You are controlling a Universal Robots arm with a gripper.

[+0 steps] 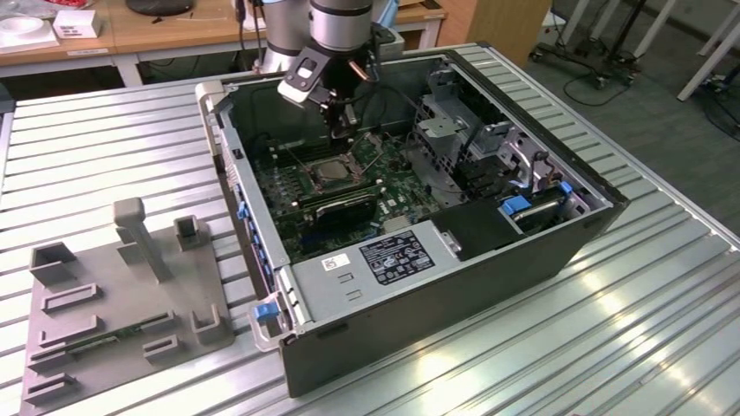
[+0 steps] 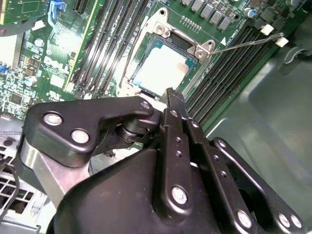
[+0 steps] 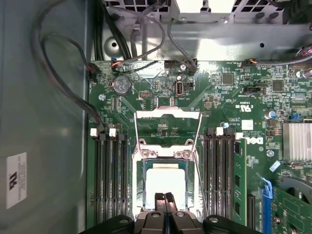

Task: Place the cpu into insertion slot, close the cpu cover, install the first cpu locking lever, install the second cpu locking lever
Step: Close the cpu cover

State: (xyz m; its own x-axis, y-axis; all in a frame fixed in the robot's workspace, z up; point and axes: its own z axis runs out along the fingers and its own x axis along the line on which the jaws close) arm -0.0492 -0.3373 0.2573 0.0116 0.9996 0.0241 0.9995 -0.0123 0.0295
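End effector [image 3: 164,196] just above cpu [image 3: 165,178]

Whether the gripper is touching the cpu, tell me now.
Apart. In the exterior view the gripper hangs above the cpu, with a clear gap between its tips and the chip.

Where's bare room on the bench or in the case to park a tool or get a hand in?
Bare ribbed metal table at the exterior view's right of the open black computer case, and beyond the grey plastic fixture tray. Crowded: the silver-rimmed square socket, shut black claw over it, black memory slots both sides.
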